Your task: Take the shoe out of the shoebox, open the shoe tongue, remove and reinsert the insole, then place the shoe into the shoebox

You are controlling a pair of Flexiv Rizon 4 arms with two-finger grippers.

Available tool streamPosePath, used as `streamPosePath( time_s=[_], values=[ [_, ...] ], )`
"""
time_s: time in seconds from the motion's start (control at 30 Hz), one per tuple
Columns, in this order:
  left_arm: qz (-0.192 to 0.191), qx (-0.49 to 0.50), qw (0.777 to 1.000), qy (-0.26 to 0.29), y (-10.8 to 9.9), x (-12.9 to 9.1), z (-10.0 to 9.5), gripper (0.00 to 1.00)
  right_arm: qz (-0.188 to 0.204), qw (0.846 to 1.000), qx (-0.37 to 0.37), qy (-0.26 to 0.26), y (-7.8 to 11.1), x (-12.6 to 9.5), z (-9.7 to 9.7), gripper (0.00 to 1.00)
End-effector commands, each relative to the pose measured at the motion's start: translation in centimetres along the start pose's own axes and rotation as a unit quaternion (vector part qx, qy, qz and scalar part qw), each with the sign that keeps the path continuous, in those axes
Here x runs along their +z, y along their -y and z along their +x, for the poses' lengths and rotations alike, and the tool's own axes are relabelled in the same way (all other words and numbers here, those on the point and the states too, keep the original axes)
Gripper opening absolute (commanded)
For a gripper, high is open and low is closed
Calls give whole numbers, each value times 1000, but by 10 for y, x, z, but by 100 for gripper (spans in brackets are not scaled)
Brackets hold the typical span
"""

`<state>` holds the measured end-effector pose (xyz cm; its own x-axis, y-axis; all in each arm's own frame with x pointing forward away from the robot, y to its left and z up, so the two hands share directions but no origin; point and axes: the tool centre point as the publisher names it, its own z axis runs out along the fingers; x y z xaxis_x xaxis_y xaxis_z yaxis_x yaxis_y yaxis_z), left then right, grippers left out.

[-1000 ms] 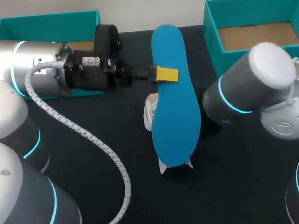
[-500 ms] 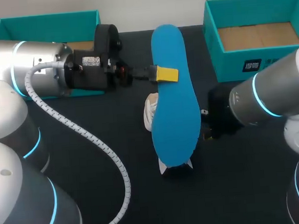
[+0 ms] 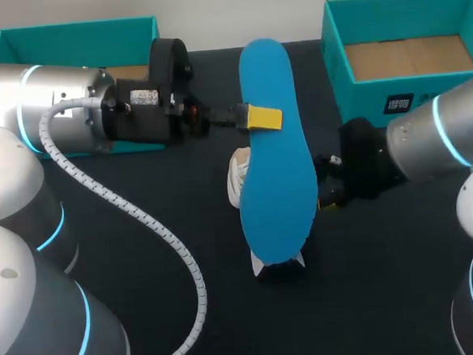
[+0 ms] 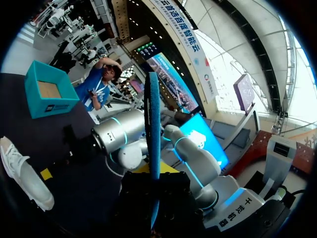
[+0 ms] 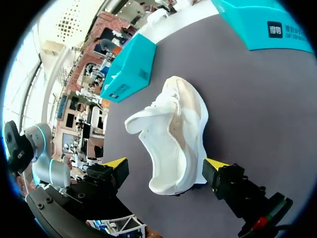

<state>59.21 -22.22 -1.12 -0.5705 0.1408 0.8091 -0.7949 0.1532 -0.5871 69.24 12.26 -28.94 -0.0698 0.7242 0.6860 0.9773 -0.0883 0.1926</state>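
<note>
A long blue insole (image 3: 275,154) hangs over the middle of the table, with my left gripper (image 3: 263,117) shut on its edge. In the left wrist view the insole (image 4: 153,129) stands edge-on out of that gripper (image 4: 153,184). Under it the white shoe (image 3: 238,176) lies on the black table, mostly hidden in the head view. My right gripper (image 3: 329,194) is low at the shoe's right side. In the right wrist view it (image 5: 166,164) is open, and one end of the shoe (image 5: 173,131) lies between its yellow-tipped fingers (image 5: 216,164).
An open teal shoebox (image 3: 436,13) with a cardboard floor stands at the back right. A second teal box (image 3: 72,36) stands at the back left, behind my left arm. A grey cable (image 3: 133,209) loops over the table's left half.
My right arm has swung up a little and its wrist now lies beside the shoe, with its fingers spread wider. The left arm and the insole have not moved.
</note>
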Motion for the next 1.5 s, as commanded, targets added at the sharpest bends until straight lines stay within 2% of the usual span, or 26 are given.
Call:
streamPosePath(
  time_s=[0.03, 0.17, 0.33, 0.5, 0.77, 0.87, 0.9, 0.97, 1.03, 1.1, 1.5],
  values=[
    [1, 0, 1000, 0, -2, 0, 0, 0, -7, 989, 3, -147, 5, -36, -11, 100],
    [1, 0, 1000, 0, -2, 0, 0, 0, 8, 980, 6, -198, 3, -48, -7, 100],
    [1, 0, 1000, 0, -2, 0, 0, 0, 8, 970, 11, -243, -3, -64, 3, 100],
    [1, 0, 1000, 0, -2, 0, 0, 0, 29, 962, 16, -272, -9, -77, 18, 100],
    [1, 0, 1000, 0, -2, 0, 0, 0, 75, 959, 13, -272, -16, -92, 48, 100],
    [1, 0, 1000, 0, -2, 0, 0, 0, 74, 955, -1, -286, -19, -97, 63, 100],
    [1, 0, 1000, 0, -2, 0, 0, 0, 77, 959, 6, -274, -19, -97, 67, 100],
    [1, 0, 1000, 0, -2, 0, 0, 0, 84, 951, 1, -298, -20, -97, 74, 100],
    [1, 0, 1000, 0, -2, 0, 0, 0, 100, 950, -3, -296, -19, -96, 81, 100],
    [1, 0, 1000, 0, -2, 0, 0, 0, 101, 952, 15, -289, -20, -95, 84, 100],
    [1, 0, 1000, 0, -2, 0, 0, 0, 101, 952, 15, -289, -20, -95, 84, 100]
  ],
)
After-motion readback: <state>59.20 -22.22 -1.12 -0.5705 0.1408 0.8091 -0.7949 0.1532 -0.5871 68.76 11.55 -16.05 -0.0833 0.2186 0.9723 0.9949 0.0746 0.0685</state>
